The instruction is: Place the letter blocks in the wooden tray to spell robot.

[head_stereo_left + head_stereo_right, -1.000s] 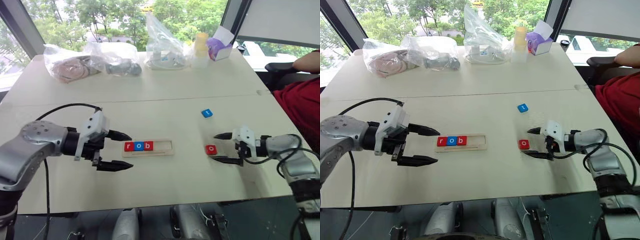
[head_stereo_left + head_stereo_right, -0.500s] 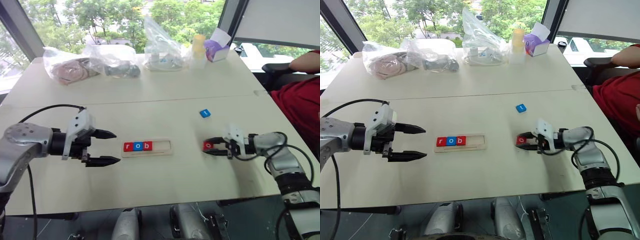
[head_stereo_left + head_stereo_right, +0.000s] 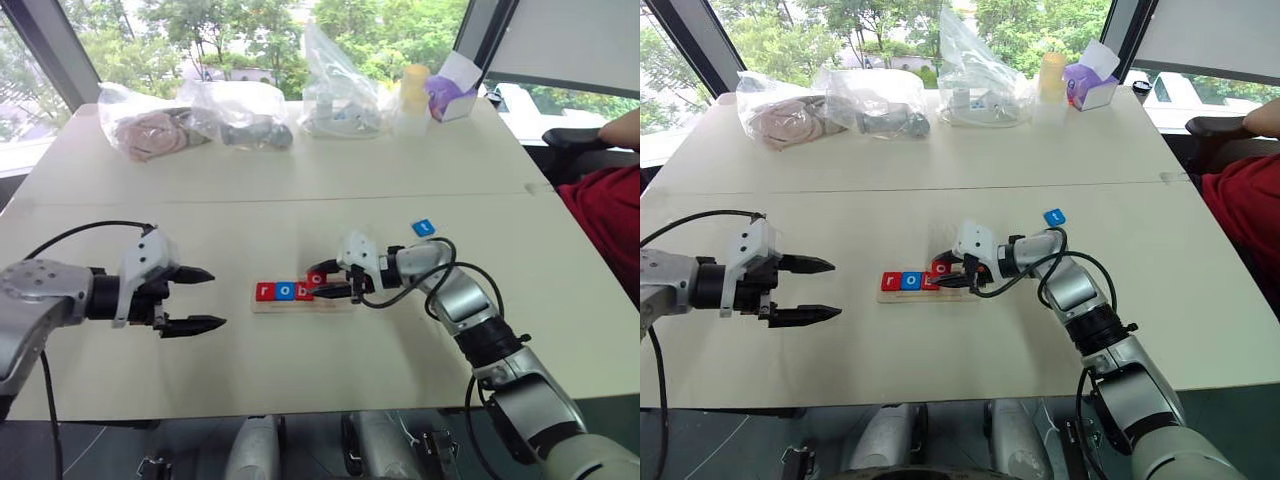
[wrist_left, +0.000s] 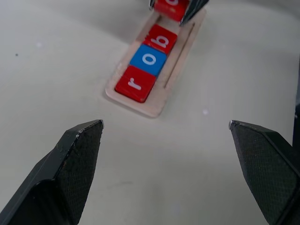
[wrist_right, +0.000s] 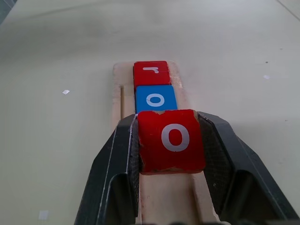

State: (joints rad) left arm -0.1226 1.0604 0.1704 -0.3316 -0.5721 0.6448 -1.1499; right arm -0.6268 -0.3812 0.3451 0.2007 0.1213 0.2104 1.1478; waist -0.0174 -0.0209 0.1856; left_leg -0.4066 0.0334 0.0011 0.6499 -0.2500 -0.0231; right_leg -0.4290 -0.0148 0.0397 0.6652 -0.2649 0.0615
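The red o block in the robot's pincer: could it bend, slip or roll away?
The small flat square red block with a white o probably won't bend: it keeps crisp, straight edges while squeezed in the right pincer. Its flat sides likely give a firm hold, though they may be smooth. With no round sides, it shouldn't roll once it is in the long pale wooden tray.

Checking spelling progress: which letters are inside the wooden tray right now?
In the wooden tray lie a red r, a blue o and a red b. The right gripper holds a red o over the tray, hiding the slot beneath.
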